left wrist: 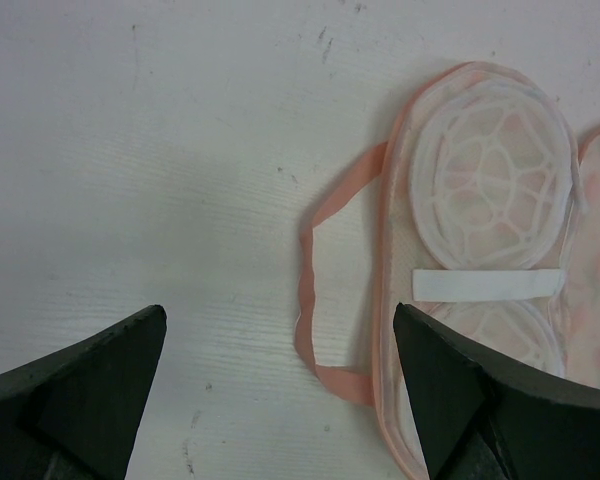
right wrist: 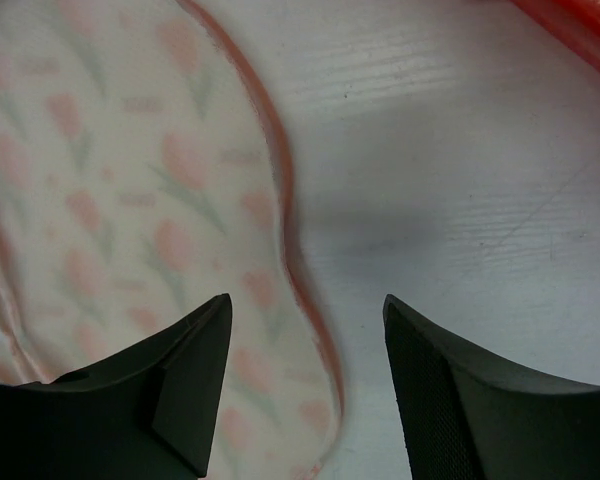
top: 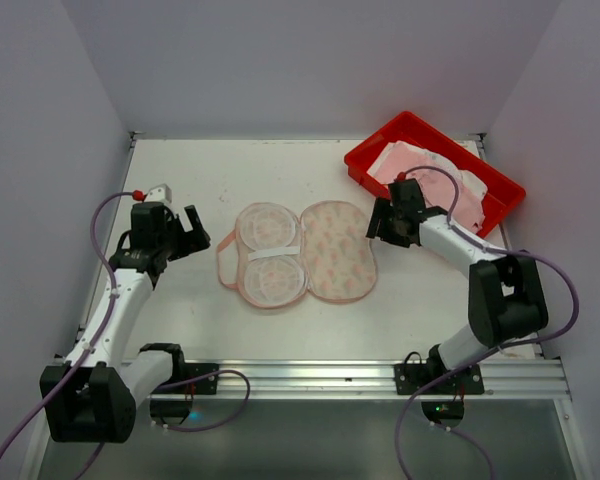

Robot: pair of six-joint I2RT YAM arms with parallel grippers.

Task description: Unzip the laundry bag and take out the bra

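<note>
Bag [top: 298, 252] lies open flat mid-worktop [top: 180, 180], white mesh up on its left half, tulip-print padding on the right. Bra [top: 430, 175], soft and crumpled, sits in the red tray [top: 375, 140] far right (job looks done, I'd say). Right fingers [right wrist: 180, 380] hover half-open over the bag's pink rim, empty. Left fingers [left wrist: 90, 380] are wide, empty. Best to lift straight up, clear of that floppy loop [left wrist: 305, 290].

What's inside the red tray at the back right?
The red tray holds the bra, a crumpled white and pale pink heap. The right arm hides the tray's near corner, and anything beneath the fabric is covered.
</note>
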